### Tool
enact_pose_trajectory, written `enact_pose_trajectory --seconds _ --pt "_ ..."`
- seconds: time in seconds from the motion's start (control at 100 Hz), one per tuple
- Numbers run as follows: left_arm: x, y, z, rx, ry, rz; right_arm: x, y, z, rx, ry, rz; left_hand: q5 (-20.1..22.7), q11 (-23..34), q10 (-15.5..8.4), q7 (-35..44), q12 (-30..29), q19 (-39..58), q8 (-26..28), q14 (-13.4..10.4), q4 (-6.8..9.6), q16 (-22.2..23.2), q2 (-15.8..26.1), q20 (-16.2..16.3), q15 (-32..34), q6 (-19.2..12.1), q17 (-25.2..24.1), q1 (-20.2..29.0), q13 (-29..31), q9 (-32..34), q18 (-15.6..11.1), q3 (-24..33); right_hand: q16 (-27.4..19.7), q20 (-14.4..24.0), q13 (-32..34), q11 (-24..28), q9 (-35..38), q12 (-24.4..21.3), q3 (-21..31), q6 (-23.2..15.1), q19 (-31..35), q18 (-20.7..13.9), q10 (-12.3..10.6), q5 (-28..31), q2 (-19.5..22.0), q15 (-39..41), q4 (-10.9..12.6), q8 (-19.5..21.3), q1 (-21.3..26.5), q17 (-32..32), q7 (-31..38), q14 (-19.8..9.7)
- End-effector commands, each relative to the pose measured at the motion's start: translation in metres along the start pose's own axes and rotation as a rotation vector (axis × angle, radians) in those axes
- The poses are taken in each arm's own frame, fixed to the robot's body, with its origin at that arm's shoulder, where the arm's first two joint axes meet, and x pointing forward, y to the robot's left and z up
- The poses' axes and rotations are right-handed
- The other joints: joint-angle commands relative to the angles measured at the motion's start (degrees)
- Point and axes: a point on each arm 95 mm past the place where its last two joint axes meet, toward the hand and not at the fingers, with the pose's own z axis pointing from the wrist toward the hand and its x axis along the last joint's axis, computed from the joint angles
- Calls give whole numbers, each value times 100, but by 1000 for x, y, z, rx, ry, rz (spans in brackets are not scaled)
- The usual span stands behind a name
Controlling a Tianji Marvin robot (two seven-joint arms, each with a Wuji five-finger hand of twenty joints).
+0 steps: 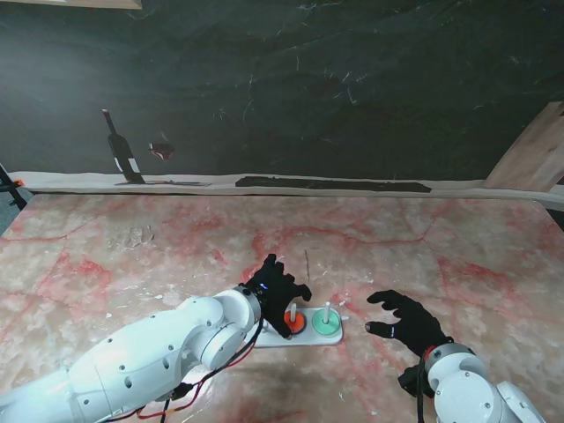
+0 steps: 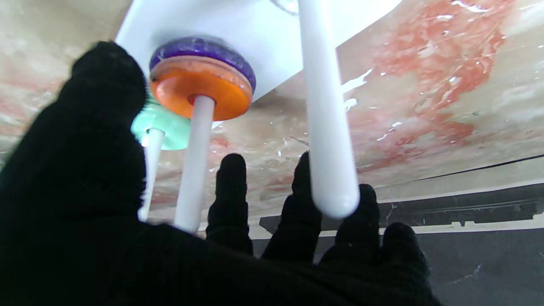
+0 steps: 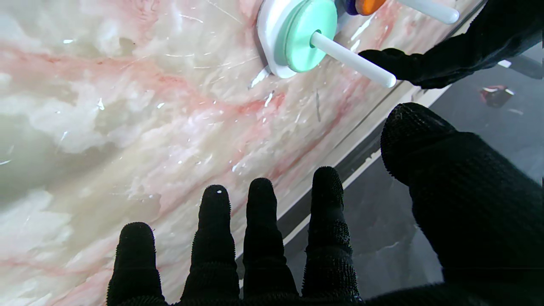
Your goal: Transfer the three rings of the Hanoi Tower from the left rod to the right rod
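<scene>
Currently left robot hand (image 1: 280, 295) hovers fingers apart, empty, over flat orange plastic ring (image 2: 202, 91); pinch its rim squarely, lift straight up white rod (image 2: 193, 165). Right robot hand (image 1: 407, 322) splayed, empty.

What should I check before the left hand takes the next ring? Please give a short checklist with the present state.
1. Left hand holds nothing, fingers apart: ok.
2. Orange ring lies on top of the purple ring on the middle rod: ok.
3. Green ring sits alone on the right rod: ok.
4. Left rod is bare: ok.
5. Right hand is open, apart from the white base: ok.
6. Thumb placement on the orange ring: cannot tell.
</scene>
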Motion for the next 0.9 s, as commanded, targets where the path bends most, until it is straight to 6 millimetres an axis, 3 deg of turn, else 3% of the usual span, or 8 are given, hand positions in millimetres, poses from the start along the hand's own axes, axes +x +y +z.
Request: enact_pose_trajectory --seconds 0.0,0.25,0.39,0.58,0.89 --pt "-1 -2 3 -1 -2 -6 2 -2 -2 7 2 3 -214 136 128 160 129 24 172 159 -379 28 -250 54 -33 -128 -38 -22 79 51 129 184 34 30 -29 67 -149 12 -138 18 -65 -34 -17 -199 34 15 186 -34 5 -53 5 -2" --pt "0 7 8 -28 6 2 2 -3 -2 10 1 4 -121 263 40 283 308 77 338 166 -311 97 -337 147 45 -190 -55 139 178 126 144 332 34 44 -27 69 -150 12 -140 23 -73 -34 -14 -205 32 16 185 -35 2 -52 6 1" --pt "-1 10 9 -26 6 3 2 -2 -2 10 1 3 -134 384 -55 423 508 97 530 153 -260 185 -353 213 127 -430 -60 207 218 114 138 483 36 51 -26 73 -147 14 -136 19 -73 -37 -18 -204 29 20 186 -35 2 -48 8 2" --pt "-1 14 10 -6 3 2 2 -2 -1 11 3 1 -72 549 -226 562 738 206 788 42 -147 374 -170 426 334 -565 -83 342 359 294 118 490 38 66 -23 75 -144 14 -135 19 -71 -36 -17 -205 31 24 186 -35 0 -51 12 1" --pt "-1 20 10 -17 14 -12 2 -3 0 11 4 0 146 603 -344 667 814 219 930 -27 -68 469 -51 504 453 -738 -81 415 506 520 93 556 40 85 -19 82 -135 17 -134 30 -76 -36 -14 -203 43 28 186 -38 6 -50 15 1"
